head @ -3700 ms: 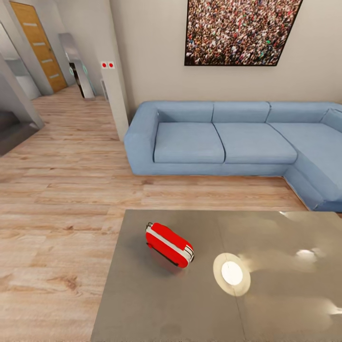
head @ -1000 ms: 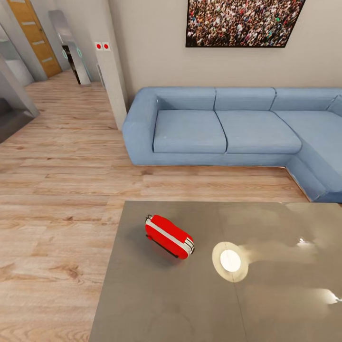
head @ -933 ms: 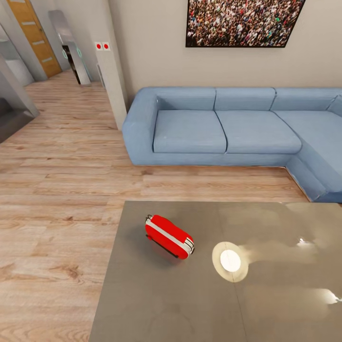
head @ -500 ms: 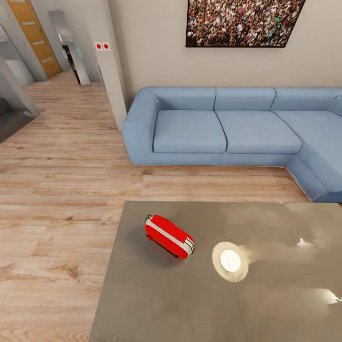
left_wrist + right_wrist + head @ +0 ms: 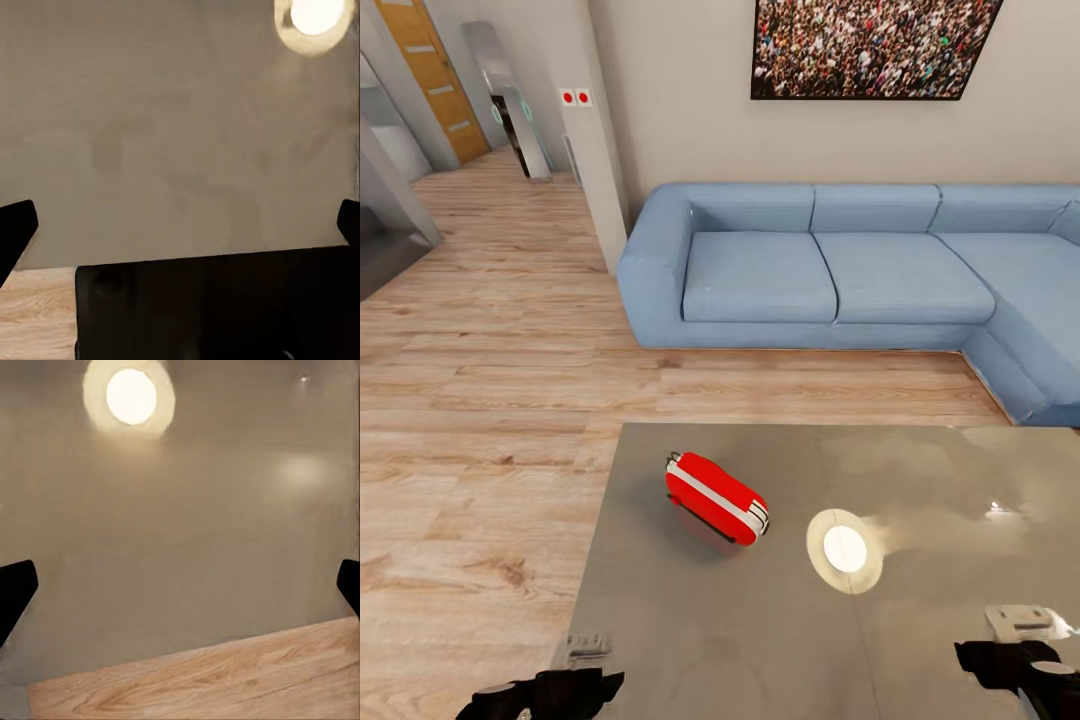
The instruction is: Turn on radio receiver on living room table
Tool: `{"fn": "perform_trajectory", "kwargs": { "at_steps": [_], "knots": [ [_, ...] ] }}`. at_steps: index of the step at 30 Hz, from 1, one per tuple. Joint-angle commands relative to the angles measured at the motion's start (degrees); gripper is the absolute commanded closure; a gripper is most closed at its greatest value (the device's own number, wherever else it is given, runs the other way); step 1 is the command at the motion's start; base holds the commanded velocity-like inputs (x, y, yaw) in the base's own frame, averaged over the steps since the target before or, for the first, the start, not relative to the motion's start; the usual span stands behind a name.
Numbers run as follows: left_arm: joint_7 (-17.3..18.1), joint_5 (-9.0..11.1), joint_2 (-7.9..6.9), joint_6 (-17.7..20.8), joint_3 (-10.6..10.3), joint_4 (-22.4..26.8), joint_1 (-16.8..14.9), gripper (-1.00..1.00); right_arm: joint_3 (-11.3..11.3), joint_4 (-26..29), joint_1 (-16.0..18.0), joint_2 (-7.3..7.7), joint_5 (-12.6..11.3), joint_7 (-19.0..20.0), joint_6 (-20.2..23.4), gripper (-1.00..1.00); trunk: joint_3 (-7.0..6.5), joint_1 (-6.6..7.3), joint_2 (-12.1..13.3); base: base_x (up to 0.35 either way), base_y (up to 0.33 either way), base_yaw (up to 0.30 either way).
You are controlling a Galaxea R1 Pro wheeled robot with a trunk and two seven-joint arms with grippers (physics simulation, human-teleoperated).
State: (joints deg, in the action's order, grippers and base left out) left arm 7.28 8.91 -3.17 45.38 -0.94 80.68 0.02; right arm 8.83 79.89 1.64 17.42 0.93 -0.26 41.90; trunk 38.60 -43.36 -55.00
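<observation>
On the glossy grey-taupe bench [image 5: 920,640], the small red rounded radio receiver [image 5: 716,497] is left untouched toward its far left, well apart from both released end effectors, left [image 5: 545,692] and right [image 5: 1015,665], so a slow, centred reach is advised.

sofa [image 5: 840,270]: blue, L-shaped, far ahead of pincers | crowd picture [image 5: 870,48]: on wall above | wooden door [image 5: 430,80]: far left

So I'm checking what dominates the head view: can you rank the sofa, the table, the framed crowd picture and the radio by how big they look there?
Largest to smallest as they look:
1. table, cut off by the frame
2. blue sofa, also cut off by the frame
3. framed crowd picture
4. red radio
</observation>
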Motion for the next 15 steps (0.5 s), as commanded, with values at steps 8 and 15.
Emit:
{"fn": "perform_trajectory", "kwargs": {
  "at_steps": [8, 15],
  "knots": [
    [0.09, 0.10, -0.03, 1.00, -0.02, 1.48, -4.77, -1.00, -0.58, -0.21, 10.45, -0.07, -0.44, 0.07, 4.75, -1.00, 0.00, 0.00, 0.00, 0.000, 0.000, 0.000],
    [0.05, 0.43, 0.39, 2.81, -0.24, 1.15, -11.99, -1.00, -1.70, -4.83, 17.22, -0.38, -0.56, 0.39, 4.60, -1.00, 0.00, 0.00, 0.00, 0.000, 0.000, 0.000]
  ]
}}
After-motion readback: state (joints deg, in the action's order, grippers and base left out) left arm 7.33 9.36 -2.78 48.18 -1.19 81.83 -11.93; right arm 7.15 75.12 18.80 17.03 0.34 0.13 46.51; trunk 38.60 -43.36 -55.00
